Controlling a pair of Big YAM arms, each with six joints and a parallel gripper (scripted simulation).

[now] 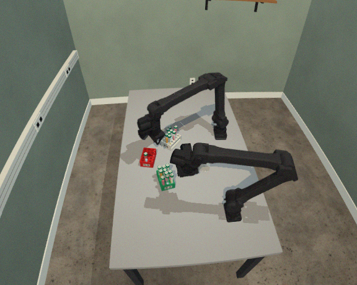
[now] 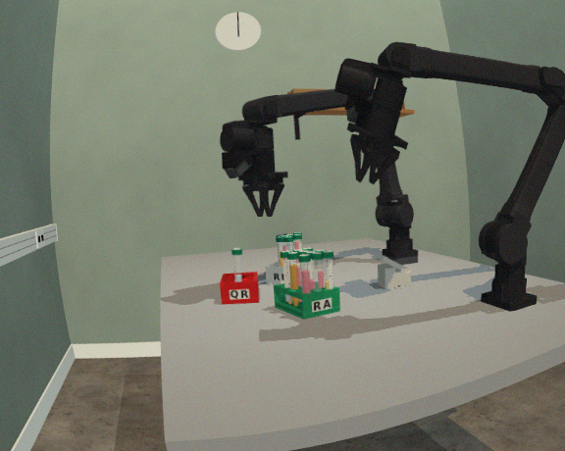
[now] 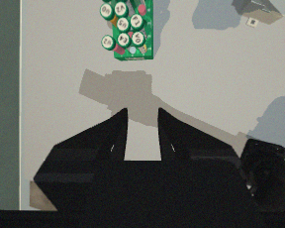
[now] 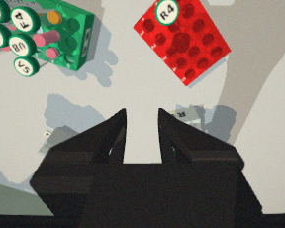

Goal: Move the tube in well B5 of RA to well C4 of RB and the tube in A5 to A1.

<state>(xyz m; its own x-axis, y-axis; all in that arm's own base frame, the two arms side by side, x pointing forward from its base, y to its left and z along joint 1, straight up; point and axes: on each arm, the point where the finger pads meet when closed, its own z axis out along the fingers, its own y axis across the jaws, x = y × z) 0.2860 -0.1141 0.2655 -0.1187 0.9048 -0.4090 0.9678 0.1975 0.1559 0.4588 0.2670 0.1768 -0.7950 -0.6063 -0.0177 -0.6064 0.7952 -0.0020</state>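
The green rack RA [image 1: 164, 188] [image 2: 310, 312] [image 3: 149, 35] [image 4: 82, 17] stands level and holds several green-capped tubes. The white rack RB [image 1: 175, 145] [image 2: 272, 272] stands farther back with several green-capped tubes; in the right wrist view my finger hides most of it. My left gripper [image 2: 366, 181] [image 3: 142, 113] is partly open and empty, high above the table, beside RA. My right gripper [image 2: 265, 215] [image 4: 142, 114] is partly open and empty, high near RB, and tilted so its camera looks towards the red rack and RA. Which wells the tubes fill cannot be told.
A red rack QR [image 1: 153, 158] [image 2: 225, 286] [image 4: 204, 37] with one tube, capped R4, stands between RA and RB, towards the far table edge. A small pale box [image 1: 204, 168] [image 2: 391, 276] [image 3: 258, 12] [image 4: 60, 141] stands nearer the arm bases; no lit lamp shows.
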